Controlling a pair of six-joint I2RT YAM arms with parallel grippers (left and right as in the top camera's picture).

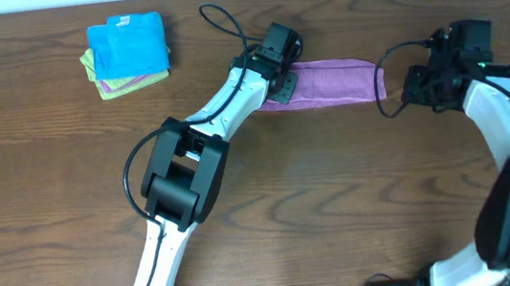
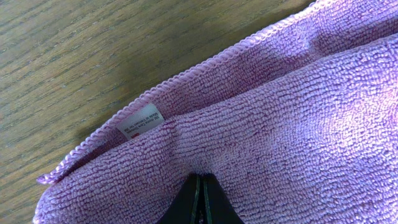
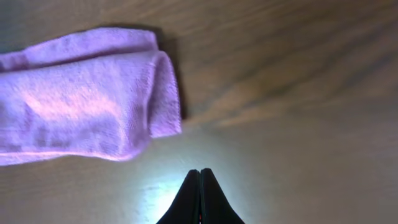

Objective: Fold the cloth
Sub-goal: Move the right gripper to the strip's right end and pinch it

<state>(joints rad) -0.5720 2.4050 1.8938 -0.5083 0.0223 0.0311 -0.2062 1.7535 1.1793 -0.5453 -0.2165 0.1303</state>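
Now | cloth (image 1: 335,83): nubby lilac microfibre, long folded strip | table (image 1: 340,210): woodgrain

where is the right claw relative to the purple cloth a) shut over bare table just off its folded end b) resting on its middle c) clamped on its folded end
a: the right wrist view shows the shut right claw over bare table, clear of the purple cloth and its folded end.
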